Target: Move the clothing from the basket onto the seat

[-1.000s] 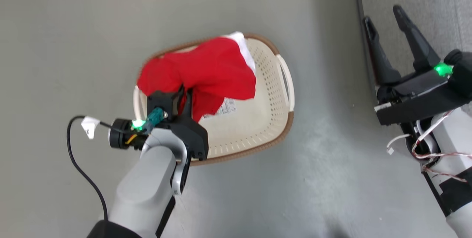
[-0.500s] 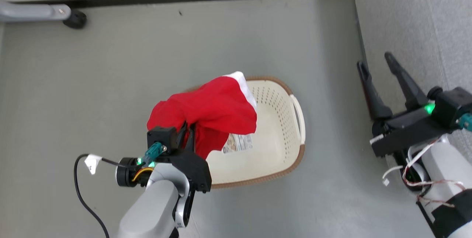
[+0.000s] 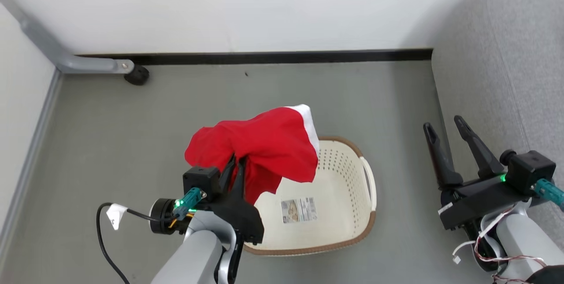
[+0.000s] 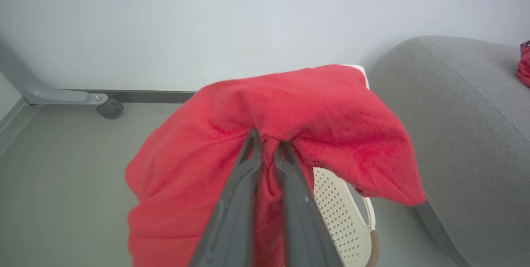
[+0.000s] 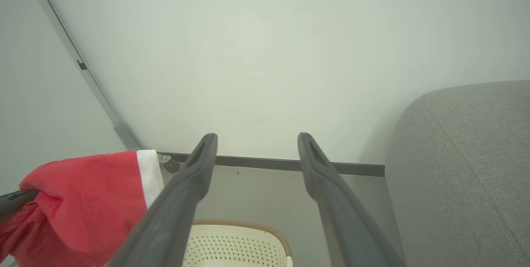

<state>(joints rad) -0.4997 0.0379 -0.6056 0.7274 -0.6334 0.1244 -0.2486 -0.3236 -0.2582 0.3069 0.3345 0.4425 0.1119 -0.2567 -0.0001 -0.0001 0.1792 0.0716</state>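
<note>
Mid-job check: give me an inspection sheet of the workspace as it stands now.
Surface: grey floor, basket standing on it.
Job's things: red garment lifted above basket; label on basket's floor; seat at right, with red cloth on it.
Clutter: nothing seen.
Grippers: left gripper shut on garment; right gripper open, holding nothing, beside seat.
Cables: black tagged cable loops off left wrist; loose wires at right wrist.
Surroundings: white wall, black baseboard, grey frame leg with caster.
</note>
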